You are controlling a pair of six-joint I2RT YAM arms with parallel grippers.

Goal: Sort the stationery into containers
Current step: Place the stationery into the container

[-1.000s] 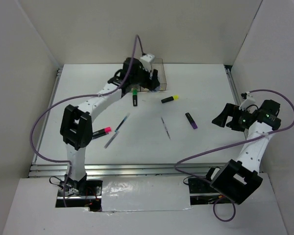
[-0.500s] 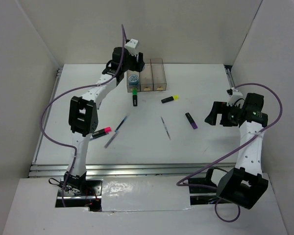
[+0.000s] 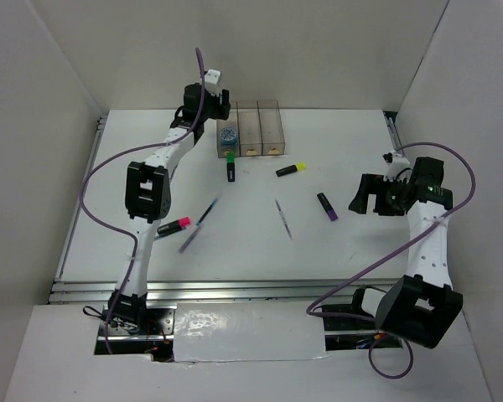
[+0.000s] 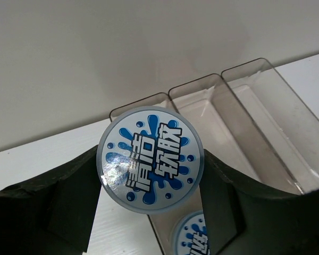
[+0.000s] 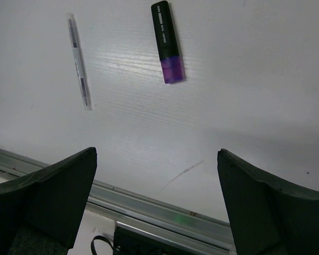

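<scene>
We see the left tool (image 4: pixel 149 186) clamped on a blue-white gel tub (image 4: pixel 150 159), raised above the leftmost clear box (image 4: pixel 127 109), where a second gel tub (image 4: pixel 189 239) lies. The right tool (image 5: pixel 157 196) hangs spread wide over the tabletop (image 5: pixel 255 79), near a purple-capped highlighter (image 5: pixel 167 42) and a thin pen (image 5: pixel 78 61).

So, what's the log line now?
left end effector: grips gel tub near leftmost box | right end effector: open near purple highlighter | second tub: inside that box

Robotics lab test cell noted: white table (image 3: pixel 235 251) enclosed by plain board walls (image 3: pixel 318 50) and edged with aluminium rail (image 3: pixel 235 288); left arm (image 3: pixel 144 191) and right arm (image 3: pixel 425 243) are bolted at the near edge, each trailed by purple cable (image 3: pixel 83 194).
</scene>
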